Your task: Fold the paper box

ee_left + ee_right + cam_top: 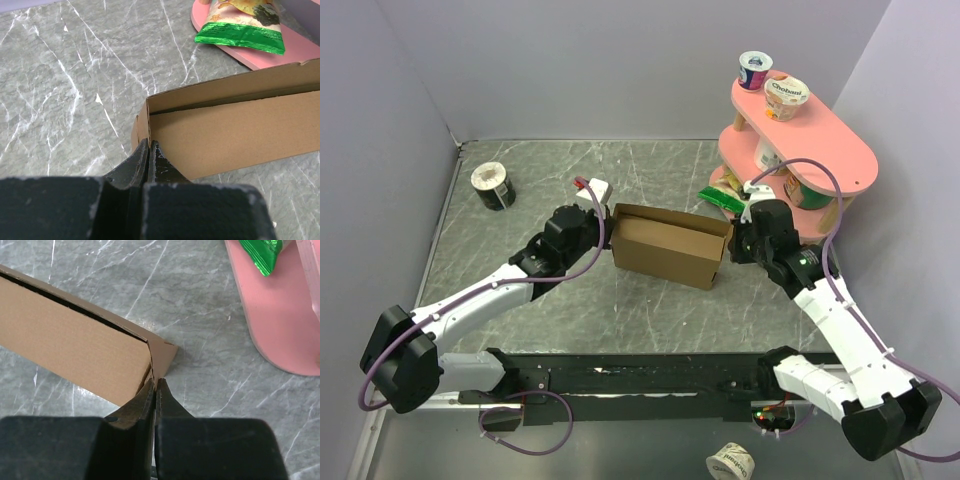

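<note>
- Near edge: both arms reach fwd from their bases to the paper box [670,250], which is held up above mid-table [650,310] with its open side up.
- Left end effector [149,145]: fingers pressed together; it seems to nip the box's left end wall, thin edge betw. the tips.
- Right end effector [155,382]: also pressed together, pinching the box's right corner flap.
- Key relation: the box's long axis runs left-right betw. the two. Each arm is at its own end, neither nearer. The next fold prob. needs both ends held steady.
- Box: plain brown corrugated card, matte, shallow and rectangular, walls upright.
- Beyond the box's right end: a glossy green packet [720,197] at a smooth pink stand [850,150].
</note>
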Action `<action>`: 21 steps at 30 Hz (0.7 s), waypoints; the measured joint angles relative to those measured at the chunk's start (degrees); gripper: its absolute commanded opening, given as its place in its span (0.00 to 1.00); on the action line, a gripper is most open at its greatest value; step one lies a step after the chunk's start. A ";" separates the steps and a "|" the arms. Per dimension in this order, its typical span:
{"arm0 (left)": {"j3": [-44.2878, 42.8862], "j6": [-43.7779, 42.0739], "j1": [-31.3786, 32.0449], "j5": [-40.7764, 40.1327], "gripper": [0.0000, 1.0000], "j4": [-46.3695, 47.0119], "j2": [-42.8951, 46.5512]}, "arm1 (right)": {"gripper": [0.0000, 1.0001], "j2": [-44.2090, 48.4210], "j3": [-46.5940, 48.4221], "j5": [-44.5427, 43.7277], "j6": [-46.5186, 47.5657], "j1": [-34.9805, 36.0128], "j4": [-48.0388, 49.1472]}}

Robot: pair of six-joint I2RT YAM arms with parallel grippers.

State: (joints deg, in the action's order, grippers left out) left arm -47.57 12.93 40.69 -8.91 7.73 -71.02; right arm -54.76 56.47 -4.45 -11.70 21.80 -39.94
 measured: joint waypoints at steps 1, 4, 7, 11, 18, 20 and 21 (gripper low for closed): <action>-0.04 0.00 0.00 -0.07 0.01 -0.04 0.00 | 0.01 -0.11 0.00 0.00 0.02 -0.07 0.09; -0.09 0.02 0.00 -0.61 0.01 -0.17 0.00 | 0.00 -0.24 0.09 -0.02 0.02 -0.11 0.15; -0.55 0.04 0.20 -1.55 0.01 -0.94 -0.09 | 0.00 -0.46 0.15 -0.04 -0.09 -0.11 0.35; -0.68 0.09 0.31 -2.43 0.01 -1.36 -0.09 | 0.00 -0.46 0.20 0.15 -0.92 -0.11 0.83; -0.72 0.07 0.31 -2.99 0.01 -1.55 -0.07 | 0.00 0.94 -1.07 1.07 -4.31 -0.20 3.48; -0.72 0.04 0.31 -2.73 0.01 -1.55 -0.04 | 0.00 1.25 -1.68 0.63 -5.25 -0.20 3.98; -0.72 0.04 0.31 -2.51 0.01 -1.53 -0.02 | 0.00 1.29 -1.97 0.17 -5.84 -0.20 4.20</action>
State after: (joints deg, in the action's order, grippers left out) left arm -48.29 12.97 40.99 -11.42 6.20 -71.05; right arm -53.47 54.50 -4.27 -17.54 21.61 -35.75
